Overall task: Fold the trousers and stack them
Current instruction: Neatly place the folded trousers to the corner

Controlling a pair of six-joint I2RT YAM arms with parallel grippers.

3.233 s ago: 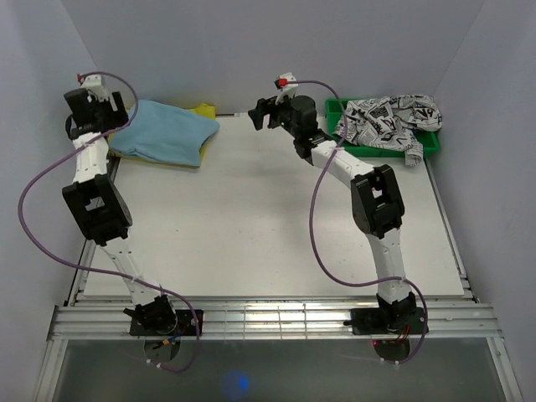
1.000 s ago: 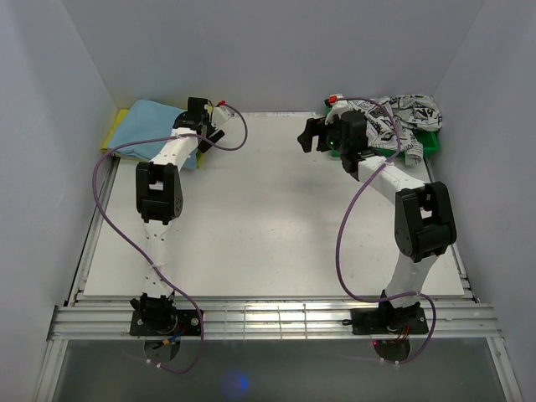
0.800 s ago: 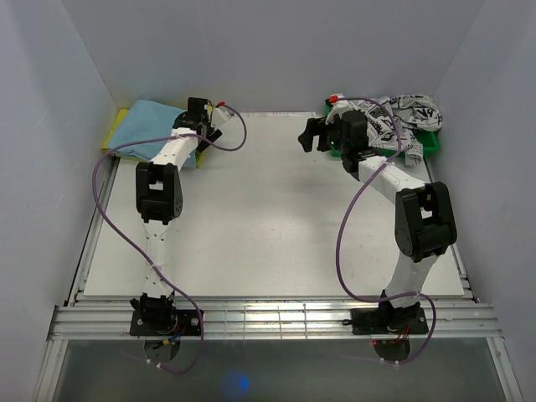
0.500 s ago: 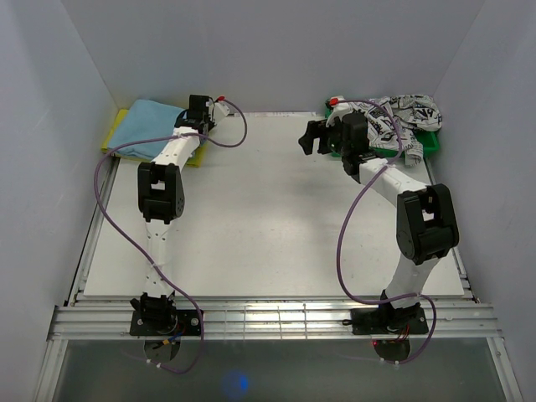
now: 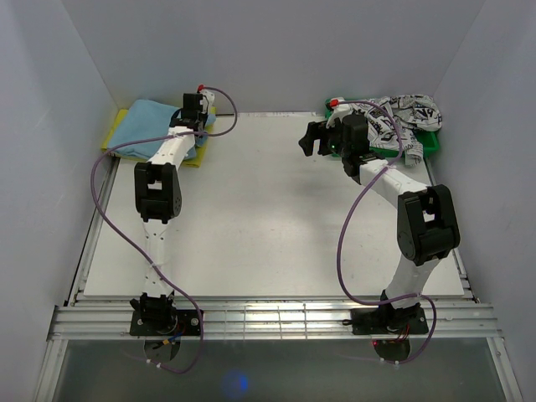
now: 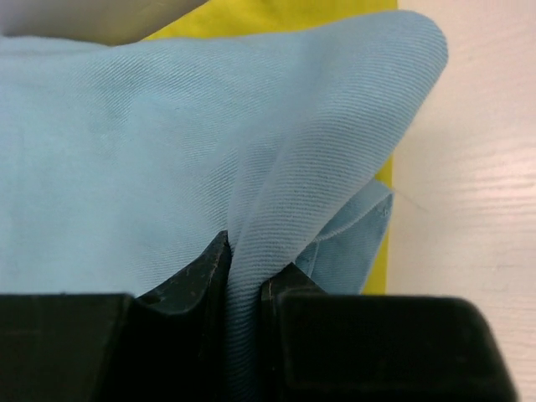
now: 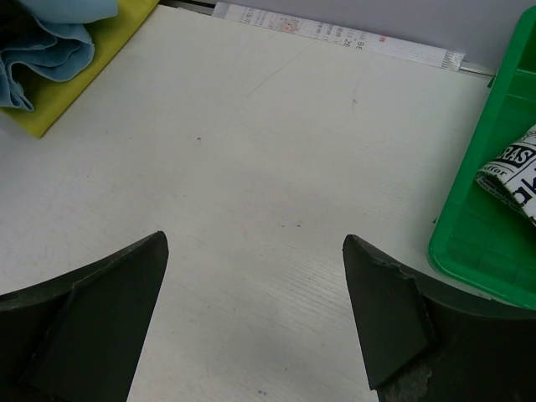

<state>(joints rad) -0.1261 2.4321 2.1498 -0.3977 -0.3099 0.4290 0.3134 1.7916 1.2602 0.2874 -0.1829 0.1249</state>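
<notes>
Where the left fingers (image 6: 197, 276) meet: a raised fold of the trousers (image 6: 167, 151) is nipped between the two dark pads, and the cloth rises out of the narrow gap like a small tent.
Left gripper (image 6: 247, 270): jaws drawn narrow and clamped on that light blue fold, close to the garment's edge on the table side.
Trousers: light blue and folded flat in the far left corner of the table (image 5: 268, 218). They lie on top of the yellow garment (image 6: 276, 12). A lower layer's stitched edge peeks out beneath the lifted fold.
Yellow garment: under the trousers, showing as a thin strip along their table-side edge and again at the far side.
Left arm: stretched from its base towards the far left corner, with the wrist over the edge of the blue pile that faces the middle of the table.
Right fingers (image 7: 109, 293): spread wide with nothing between them; only bare table shows in the gap.
Right gripper (image 7: 253, 243): hangs over the table at the far side, touching nothing, well apart from the trousers.
Green bin (image 7: 477, 218): in the far right corner, with its rim just beside the right gripper in the wrist view.
Printed garment (image 5: 394, 113): black on white, heaped in the green bin and spilling over its rim.
Right arm: reaches from its base towards the far right, with the gripper just left of the bin.
</notes>
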